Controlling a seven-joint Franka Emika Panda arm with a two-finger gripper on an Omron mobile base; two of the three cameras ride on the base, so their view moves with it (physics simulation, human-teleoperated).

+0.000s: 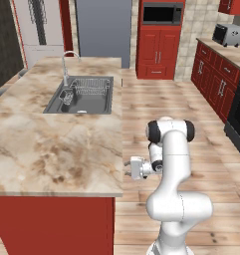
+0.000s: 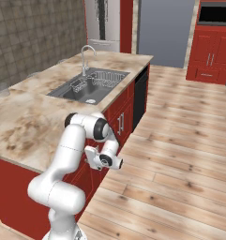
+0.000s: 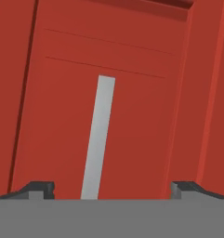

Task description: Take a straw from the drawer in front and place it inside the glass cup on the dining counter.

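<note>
The white arm's two-finger pincer (image 3: 111, 188) stood wide open, empty, facing a red panel with a pale metal handle (image 3: 98, 137), presumably to pull it; straw unseen; clear glass cup (image 2: 3, 89) sat at the marble bench's (image 1: 52, 149) far edge.

The sink (image 1: 81, 94) sat in the table (image 1: 47, 149), toward its far end, with the faucet (image 1: 66, 62) behind the sink. The arm (image 1: 174, 164) stood beside the table's near corner, the gripper (image 3: 112, 190) facing a drawer below the table.

Kitchen with red cabinets and a wood floor

Pale plank floor (image 1: 191, 99) runs far to red cabinets (image 1: 159, 52) holding a black microwave (image 1: 162, 13); a grey fridge (image 1: 102, 30) stands left of them.
</note>
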